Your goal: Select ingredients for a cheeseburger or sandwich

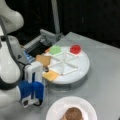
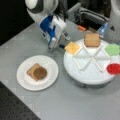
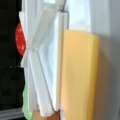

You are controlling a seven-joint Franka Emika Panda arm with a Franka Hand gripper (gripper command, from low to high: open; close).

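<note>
On the white plate (image 2: 23, 81) lies a tan toast square (image 2: 31, 70) with the brown patty (image 2: 40, 73) on top, the sandwich as it stands, also seen as the patty (image 1: 74, 114) on the plate (image 1: 56, 110). The divided round tray (image 2: 87, 75) holds the yellow cheese square (image 2: 72, 47), a second toast (image 2: 92, 40), a green leaf (image 2: 113, 49) and a red disc (image 2: 113, 68). My blue-and-white gripper (image 2: 57, 46) hangs just outside the tray's rim, next to the cheese (image 1: 51, 75). The wrist view shows the cheese (image 3: 80, 77) beside the tray's white dividers, and nothing is held.
The tray (image 1: 82, 70) has raised white dividers (image 1: 63, 62) between its wedge compartments. A grey box-like fixture (image 2: 87, 15) stands behind the tray, with a small orange object (image 2: 81, 28) beside it. Grey table (image 1: 105, 85) stretches around the plate and the tray.
</note>
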